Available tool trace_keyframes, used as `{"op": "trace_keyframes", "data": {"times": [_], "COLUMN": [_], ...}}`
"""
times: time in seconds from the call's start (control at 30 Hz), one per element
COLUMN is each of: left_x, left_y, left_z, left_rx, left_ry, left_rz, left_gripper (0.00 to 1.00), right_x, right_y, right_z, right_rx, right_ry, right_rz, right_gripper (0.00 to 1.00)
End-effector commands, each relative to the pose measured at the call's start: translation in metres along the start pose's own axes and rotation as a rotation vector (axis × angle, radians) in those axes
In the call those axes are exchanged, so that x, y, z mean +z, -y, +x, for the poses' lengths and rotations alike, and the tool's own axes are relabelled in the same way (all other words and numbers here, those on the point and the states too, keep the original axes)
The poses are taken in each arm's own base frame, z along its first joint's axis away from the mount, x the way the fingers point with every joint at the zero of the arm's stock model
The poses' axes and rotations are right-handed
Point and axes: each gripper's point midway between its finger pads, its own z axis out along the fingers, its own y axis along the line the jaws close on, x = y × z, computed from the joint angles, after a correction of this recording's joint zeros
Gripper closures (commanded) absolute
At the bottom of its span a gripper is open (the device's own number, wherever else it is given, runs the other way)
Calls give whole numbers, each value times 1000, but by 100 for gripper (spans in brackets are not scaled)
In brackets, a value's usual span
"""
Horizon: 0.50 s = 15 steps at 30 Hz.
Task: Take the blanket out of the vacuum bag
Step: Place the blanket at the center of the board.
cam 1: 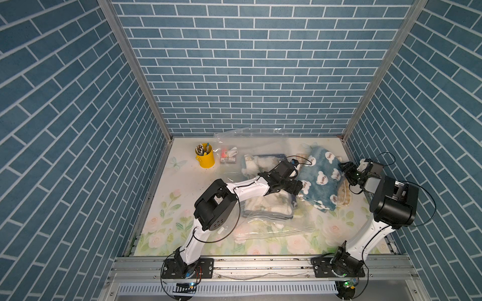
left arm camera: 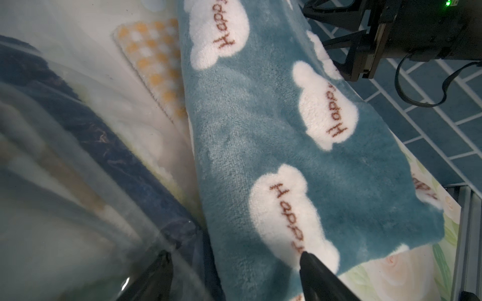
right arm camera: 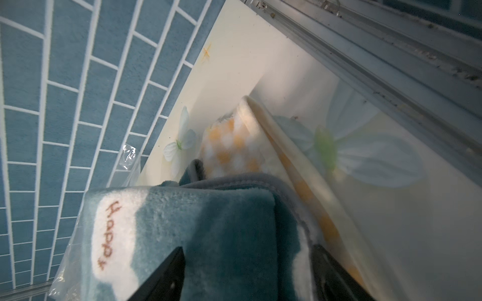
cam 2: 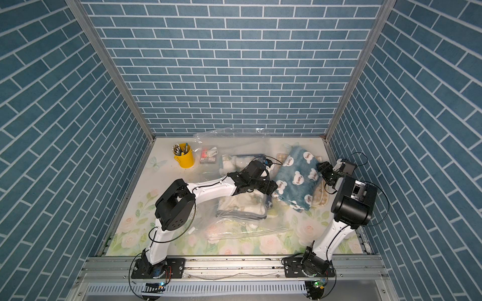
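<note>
The blanket (cam 1: pixel 322 179) is blue fleece with white "Happy" clouds, folded, at the right of the table in both top views. The vacuum bag (cam 1: pixel 273 230) is crinkly clear film spread from the back wall to the front. Its film lies along the blanket's left edge and past its far end (right arm camera: pixel 127 156). My left gripper (left arm camera: pixel 234 254) is open at the blanket's left edge (cam 1: pixel 303 186), with one finger (left arm camera: pixel 161 273) hazy behind film and the other on the fleece. My right gripper (right arm camera: pixel 247 247) is open at the right edge (cam 1: pixel 343 168), and the thick fold fills its gap.
A yellow pen cup (cam 1: pixel 205 158) and a small packet (cam 1: pixel 228 155) stand at the back left. A cream blanket in a navy-trimmed clear pouch (cam 1: pixel 268 206) lies under my left arm. A yellow-checked towel (cam 1: pixel 344 194) pokes out beneath the blue blanket, near the right wall.
</note>
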Motion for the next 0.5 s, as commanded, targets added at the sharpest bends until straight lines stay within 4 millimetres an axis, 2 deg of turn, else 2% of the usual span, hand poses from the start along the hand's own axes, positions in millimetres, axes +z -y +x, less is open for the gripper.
{"op": "trace_keyframes", "data": {"times": [0.0,0.07,0.23,0.37,0.47], "left_x": [4,9,14,17,20], "left_y": [-9,-8,-9,-7,-4], "left_z": [11,15,24,27,30], "left_rx": [-2,-7,-7,-12,-20], "left_ry": [-46,-61,-89,-97,-109], "left_rz": [-35,-22,-24,-8,19], "left_gripper": [18,19,19,19,20], "right_x": [0,-5,-21,-9,1], "right_y": [17,20,12,-2,-1], "right_z": [0,-2,-5,2,9], "right_rx": [-55,-63,-107,-104,-96], "right_ry": [0,10,31,-8,-42], "right_rz": [102,137,151,55,47], "right_gripper": [24,23,20,21,21]}}
